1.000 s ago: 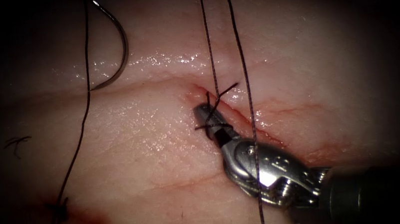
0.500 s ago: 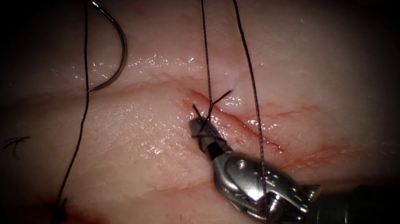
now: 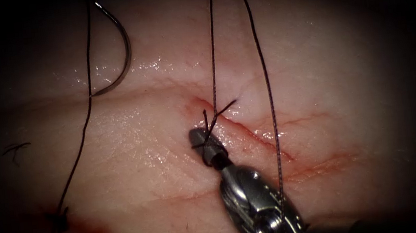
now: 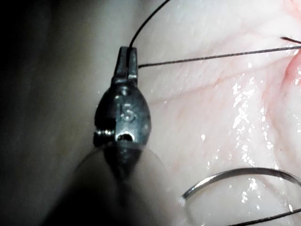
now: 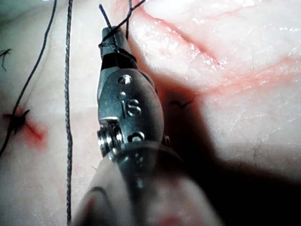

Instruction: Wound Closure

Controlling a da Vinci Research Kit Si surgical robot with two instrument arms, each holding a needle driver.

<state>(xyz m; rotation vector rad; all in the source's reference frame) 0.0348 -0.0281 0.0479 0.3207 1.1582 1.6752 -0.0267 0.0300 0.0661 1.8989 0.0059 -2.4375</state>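
my right tool (image 3: 201, 137) has its jaws closed tight on the dark thread (image 3: 213, 87), wraps of it looped round the tip just left of the cut (image 3: 243, 130). my left tool (image 4: 126, 57) is clamped on thread too. the needle (image 3: 119, 48), a thin steel curve, lies loose on the tissue (image 3: 132, 135), well left of the cut, not in it.

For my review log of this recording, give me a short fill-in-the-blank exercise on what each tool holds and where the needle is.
1. The right tool has its jaws shut on the ____, wound around them at the cut.
2. The left tool grips the ____.
3. The needle lies free on the ____, held by neither tool.
4. The needle lies to the ____ of the cut in the endoscope view.

Missing words: thread; thread; tissue; left
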